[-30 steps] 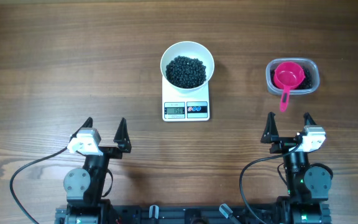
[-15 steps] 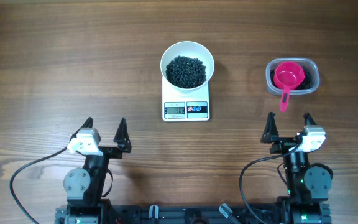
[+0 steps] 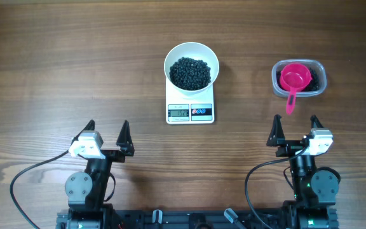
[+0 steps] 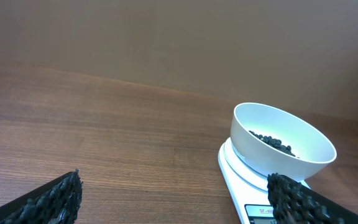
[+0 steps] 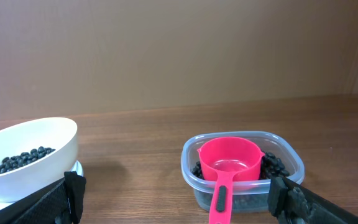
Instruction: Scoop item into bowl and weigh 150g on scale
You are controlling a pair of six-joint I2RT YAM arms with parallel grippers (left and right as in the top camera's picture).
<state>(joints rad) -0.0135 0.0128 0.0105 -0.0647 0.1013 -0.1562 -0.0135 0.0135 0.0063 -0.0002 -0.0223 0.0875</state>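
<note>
Black beads, the item (image 3: 190, 72), are lying heaped in the white bowl (image 3: 192, 65), which is sitting on the scale (image 3: 190, 112) in the upper middle of the overhead frame; the scale's display is facing the lower edge, and its digits are too small to read with confidence. More of the same beads are lying in the clear tub (image 3: 321, 69) at the upper right, where the pink scoop (image 3: 295, 77) is resting with its cup inside and its handle hanging over the near rim. That handle is what any further move is turning on: its long axis is running up and down the frame, the free end pointing toward the lower edge and leaning slightly left, almost straight at the right gripper (image 3: 295, 124) waiting just below it. The left gripper (image 3: 107, 129) is sitting at the lower left, well apart from the tub and nearer the scale's left side, so the right arm is looking the better placed for topping up or removing beads. Both grippers are holding their fingers spread wide and are gripping nothing. The wooden table (image 3: 56, 63) is lying flat and bare around them, giving open room between each gripper and its target, with nothing standing in the path.
</note>
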